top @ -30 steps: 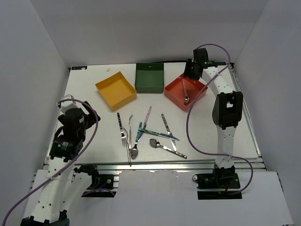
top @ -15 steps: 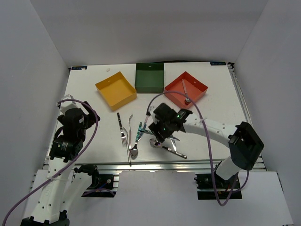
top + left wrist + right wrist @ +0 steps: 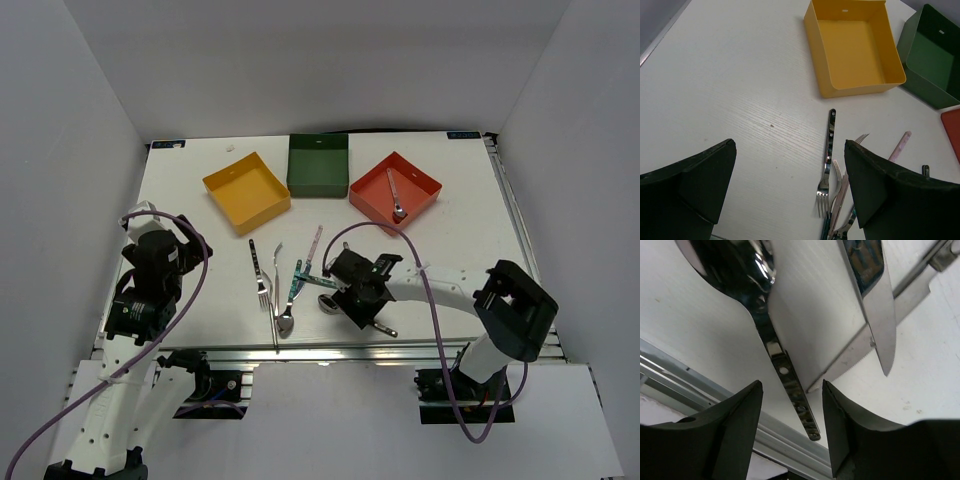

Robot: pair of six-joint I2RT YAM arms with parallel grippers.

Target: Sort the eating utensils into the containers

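Several eating utensils lie at the front middle of the table: a fork (image 3: 259,274), a teal-handled piece (image 3: 296,280), a pink-handled piece (image 3: 314,247) and a spoon (image 3: 385,329). My right gripper (image 3: 366,304) is low over that spoon and open. In the right wrist view the spoon handle (image 3: 790,385) runs between the fingers (image 3: 735,425) without touching them, and knife blades (image 3: 875,305) lie beside it. The containers stand at the back: a yellow tray (image 3: 247,190), a green tray (image 3: 318,166), and a red tray (image 3: 372,196) holding one spoon (image 3: 394,195). My left gripper (image 3: 790,145) is open and empty, hovering left of the fork (image 3: 827,160).
The table's metal front rail (image 3: 700,390) runs just beyond the spoon handle's end. White walls enclose the table on three sides. The yellow tray (image 3: 855,50) and green tray (image 3: 935,55) show ahead in the left wrist view.
My right arm swung from above the red tray down to the utensil pile and dropped low over the spoon near the front edge. The left arm stayed still.
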